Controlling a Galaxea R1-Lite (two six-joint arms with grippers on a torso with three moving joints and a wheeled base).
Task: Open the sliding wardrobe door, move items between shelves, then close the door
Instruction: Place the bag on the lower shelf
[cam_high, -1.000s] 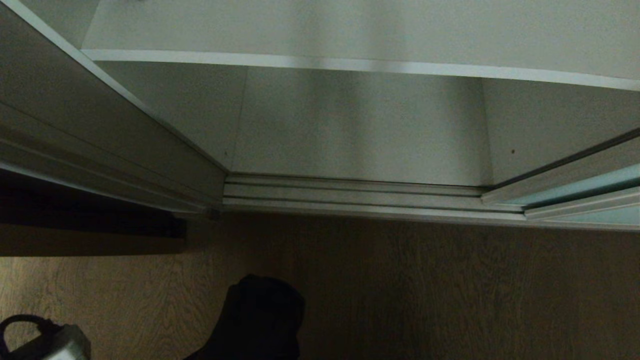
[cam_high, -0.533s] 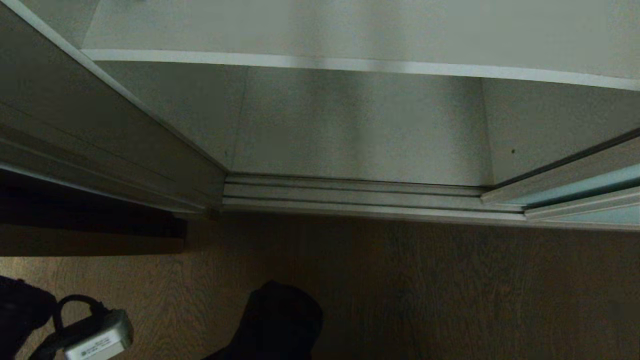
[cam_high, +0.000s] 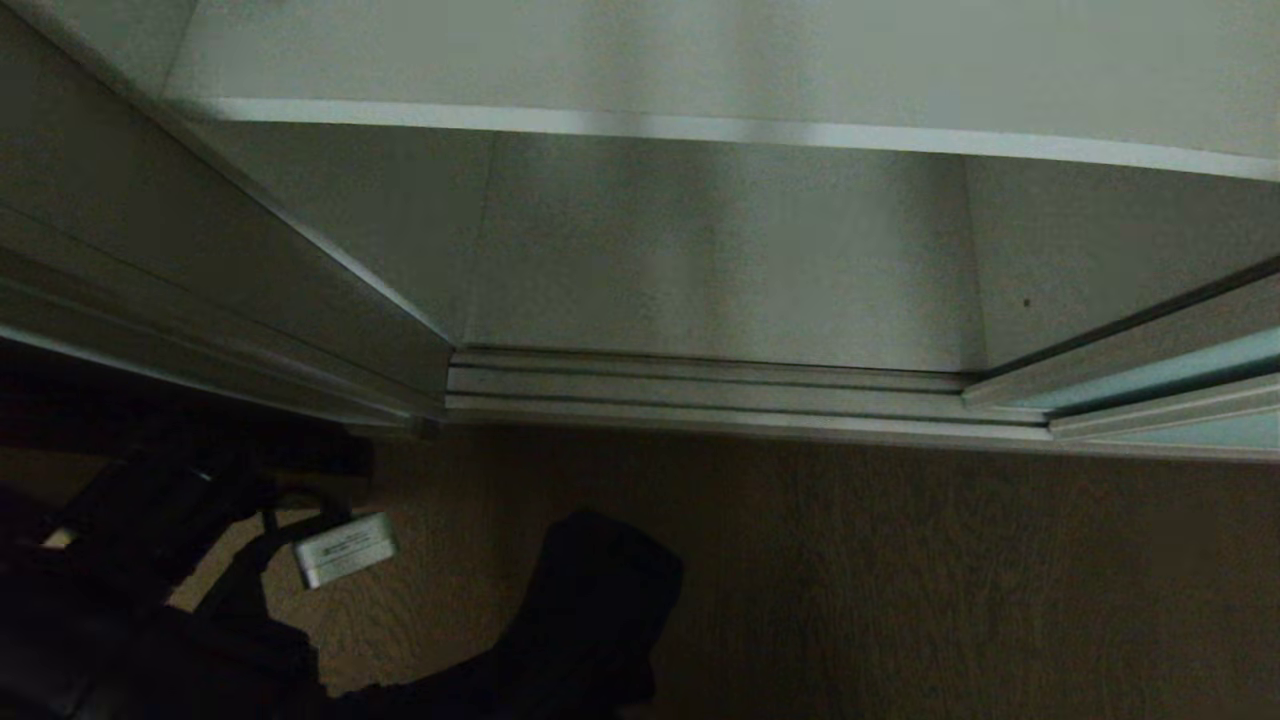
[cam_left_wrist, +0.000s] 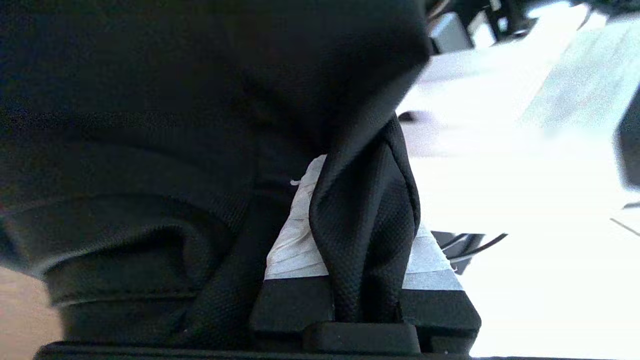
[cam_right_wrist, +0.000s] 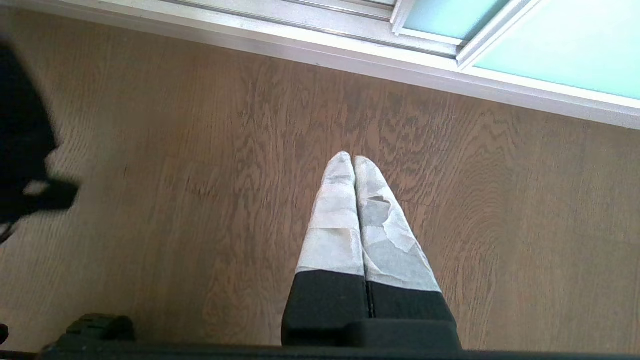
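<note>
Gripping a fold of the black pouch bag (cam_left_wrist: 165, 150) between its taped fingers (cam_left_wrist: 295, 245), the left gripper (cam_left_wrist: 362, 240) hangs low at the left, above the wood floor (cam_high: 900, 580). Ahead, the wardrobe stands open, with a white shelf (cam_high: 700, 60) over the ribbed floor track (cam_high: 700, 390). Further right, the sliding wardrobe door (cam_high: 1170, 375) sits pushed aside. The right gripper (cam_right_wrist: 354, 162) points down at the floor, its fingers pressed together on nothing.

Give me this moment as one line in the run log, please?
left gripper: shut on black bag strap, low left of wardrobe | right gripper: shut, empty, over floor | sliding door: open | lower shelf: bare
</note>
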